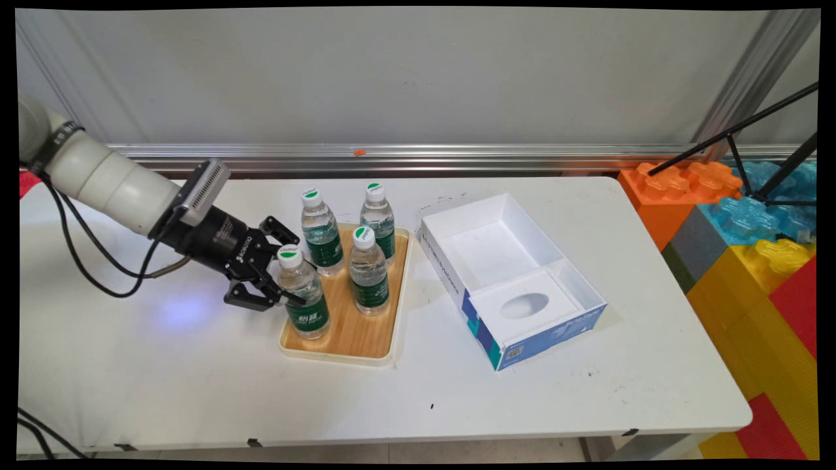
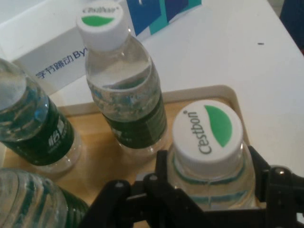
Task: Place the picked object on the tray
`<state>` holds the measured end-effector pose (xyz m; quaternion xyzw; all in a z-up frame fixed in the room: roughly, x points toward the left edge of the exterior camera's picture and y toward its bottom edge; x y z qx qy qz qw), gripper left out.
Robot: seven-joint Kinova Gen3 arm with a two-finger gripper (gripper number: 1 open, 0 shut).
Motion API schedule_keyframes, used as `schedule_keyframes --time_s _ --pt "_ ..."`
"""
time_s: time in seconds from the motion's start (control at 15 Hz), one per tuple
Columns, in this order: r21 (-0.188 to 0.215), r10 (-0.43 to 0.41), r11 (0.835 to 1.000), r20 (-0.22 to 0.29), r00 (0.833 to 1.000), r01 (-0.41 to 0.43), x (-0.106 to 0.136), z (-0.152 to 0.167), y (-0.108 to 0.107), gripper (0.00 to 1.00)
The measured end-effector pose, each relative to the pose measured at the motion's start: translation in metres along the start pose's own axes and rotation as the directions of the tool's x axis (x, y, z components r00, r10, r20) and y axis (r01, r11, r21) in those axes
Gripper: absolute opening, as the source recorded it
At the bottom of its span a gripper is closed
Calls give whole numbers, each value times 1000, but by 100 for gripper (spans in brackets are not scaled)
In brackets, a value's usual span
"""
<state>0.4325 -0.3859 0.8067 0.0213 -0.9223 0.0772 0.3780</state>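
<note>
Your arm reaches in low from the left, its end effector [image 1: 282, 282] angled slightly down, fingers pinching the near-left water bottle [image 1: 304, 294] below its cap; it stands upright on the wooden tray [image 1: 353, 326] among three others.

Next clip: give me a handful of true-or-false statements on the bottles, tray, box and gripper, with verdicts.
1. Four water bottles stand on the wooden tray. True.
2. The gripper is at the near-left bottle, fingers on either side below its cap. True.
3. A bottle lies inside the white box. False: the box holds no bottle.
4. The bottle caps are red. False: white with a green mark.
5. The box sits left of the tray. False: it sits to the right.
</note>
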Motion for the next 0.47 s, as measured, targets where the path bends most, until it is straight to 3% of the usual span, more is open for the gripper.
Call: schedule_keyframes --time_s 0.2,0.27,0.47 --pt "-3 12 1000 4 1000 -12 -7 7 -2 0" --pt "-5 14 1000 5 1000 -14 -9 9 -2 100" --pt "-7 17 1000 6 1000 -17 -12 13 -5 100"
